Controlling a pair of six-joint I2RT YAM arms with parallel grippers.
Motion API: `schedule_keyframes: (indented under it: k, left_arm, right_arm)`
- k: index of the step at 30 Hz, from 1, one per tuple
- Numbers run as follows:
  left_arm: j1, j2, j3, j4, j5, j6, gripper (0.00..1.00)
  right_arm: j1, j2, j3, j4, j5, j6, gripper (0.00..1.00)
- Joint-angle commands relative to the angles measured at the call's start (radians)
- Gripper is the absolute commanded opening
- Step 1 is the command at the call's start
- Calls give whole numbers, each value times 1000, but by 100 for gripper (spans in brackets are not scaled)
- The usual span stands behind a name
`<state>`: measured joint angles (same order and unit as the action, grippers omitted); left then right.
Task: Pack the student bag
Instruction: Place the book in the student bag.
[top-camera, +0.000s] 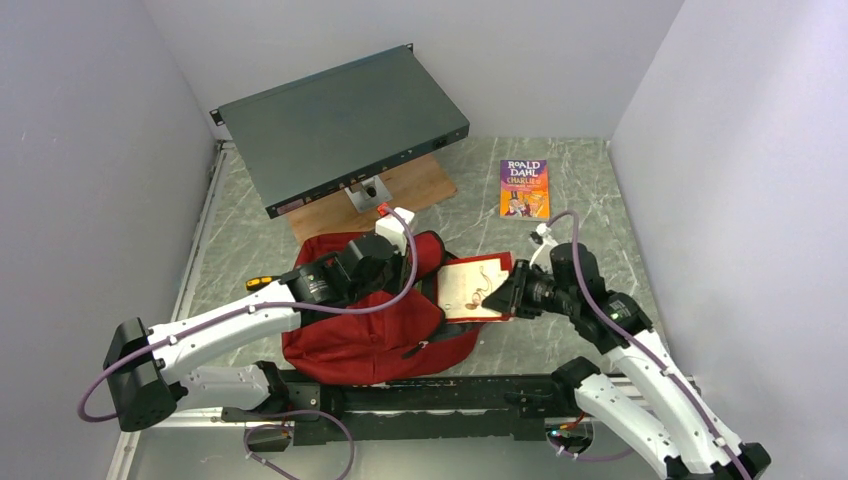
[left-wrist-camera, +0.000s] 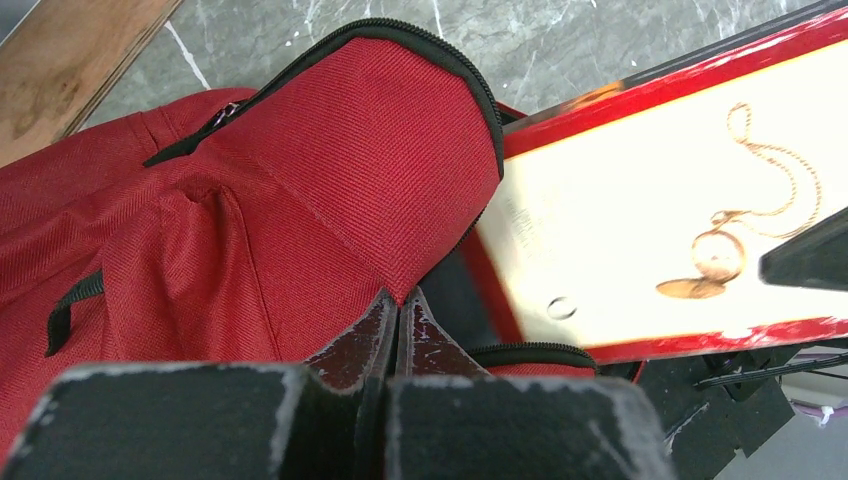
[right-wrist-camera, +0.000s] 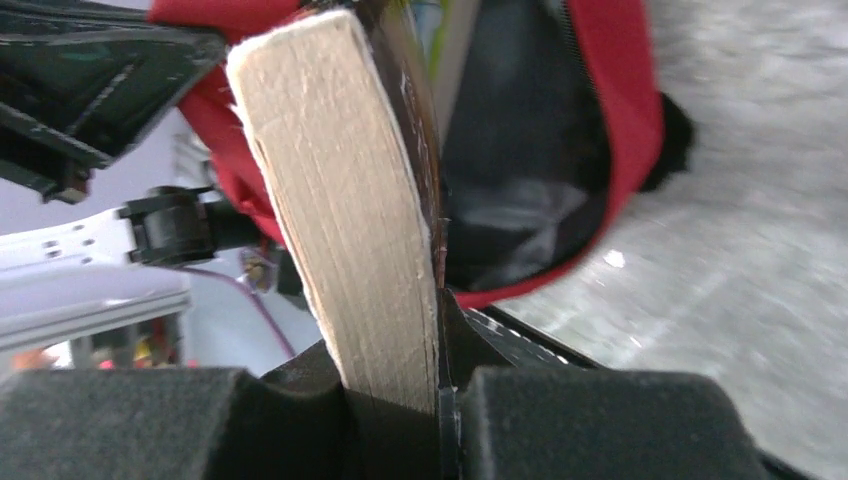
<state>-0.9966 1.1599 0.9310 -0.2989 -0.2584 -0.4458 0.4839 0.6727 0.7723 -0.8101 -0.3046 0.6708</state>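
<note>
The dark red student bag (top-camera: 365, 335) lies at the near middle of the table, its mouth facing right. My left gripper (top-camera: 400, 232) is shut on the bag's upper flap (left-wrist-camera: 380, 160) and holds it up. My right gripper (top-camera: 512, 290) is shut on a cream-covered book with a red border (top-camera: 476, 286) and holds it at the bag's opening; its left edge overlaps the bag. The right wrist view shows the book's page edge (right-wrist-camera: 340, 210) between the jaws and the bag's dark lining (right-wrist-camera: 520, 160) beyond. The book also shows in the left wrist view (left-wrist-camera: 650, 210).
A purple Roald Dahl book (top-camera: 525, 187) lies flat at the far right. A flat dark-grey metal rack unit (top-camera: 340, 125) sits on a wooden board (top-camera: 420, 185) at the back. White walls close in on left, right and back.
</note>
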Motion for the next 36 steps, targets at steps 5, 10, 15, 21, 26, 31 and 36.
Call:
schedule_keyframes:
  k: [5, 10, 15, 21, 26, 31, 36]
  left_arm:
    - [-5, -85, 10, 173, 52, -14, 0]
    - [-10, -121, -11, 219, 51, -36, 0]
    - [-11, -116, -12, 262, 74, -59, 0]
    - [-14, -102, 21, 237, 75, -41, 0]
    - [-13, -129, 14, 200, 25, -30, 0]
    - [-13, -171, -27, 194, -10, -26, 0]
    - [-13, -198, -52, 170, -21, -35, 0]
  right_arm:
    - [2, 120, -235, 900, -388, 434, 0]
    - [12, 258, -336, 1219, -373, 582, 0]
    - [71, 364, -337, 1333, -258, 602, 0]
    - [195, 554, -277, 1396, -148, 523, 0]
    - [298, 690, -279, 1482, -26, 461, 2]
    - [307, 768, -216, 1372, -56, 382, 38]
    - [278, 690, -225, 1174, -36, 283, 74]
